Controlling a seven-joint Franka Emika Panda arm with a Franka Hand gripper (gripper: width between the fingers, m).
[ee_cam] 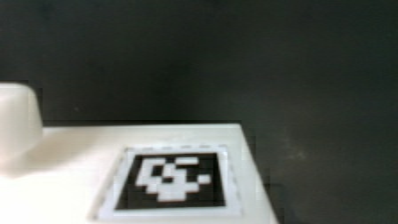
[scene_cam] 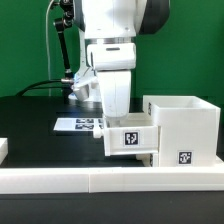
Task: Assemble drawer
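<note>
The drawer's large white housing stands at the exterior view's right, with a tag low on its front. One small white tray with a tag on its front face sits against the housing's left side, at the level of its opening. My gripper comes straight down onto the tray's left part. Its fingertips are hidden by the tray, so its state does not show. The wrist view shows a white surface with a black-and-white tag very close, and no fingers. The second tray cannot be made out.
The marker board lies flat on the black table behind the tray. A white rim runs along the table's front. A white part shows at the wrist view's edge. A green wall stands behind.
</note>
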